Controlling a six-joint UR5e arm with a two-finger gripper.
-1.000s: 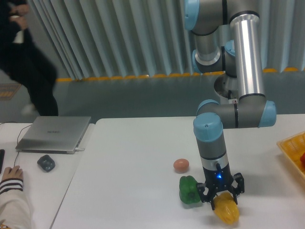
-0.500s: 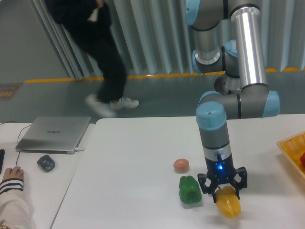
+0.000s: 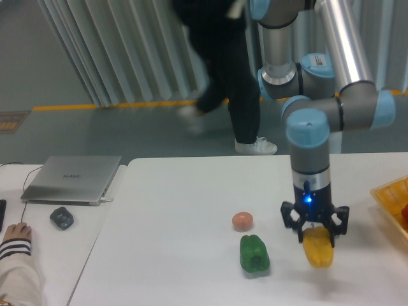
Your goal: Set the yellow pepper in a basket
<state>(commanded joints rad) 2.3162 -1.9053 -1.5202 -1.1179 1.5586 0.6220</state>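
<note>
Ribbed grey wall and floor with an orange stripe behind, person (image 3: 223, 70) walking past | white table (image 3: 178, 210) | laptop (image 3: 71, 179) at left | basket (image 3: 394, 203) at right edge | gripper (image 3: 316, 234) clamped on yellow pepper (image 3: 318, 248), lifted above table | green pepper (image 3: 254, 254) | small round fruit (image 3: 242, 220)

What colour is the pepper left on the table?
Dark green, seen in the fixed camera view.
</note>
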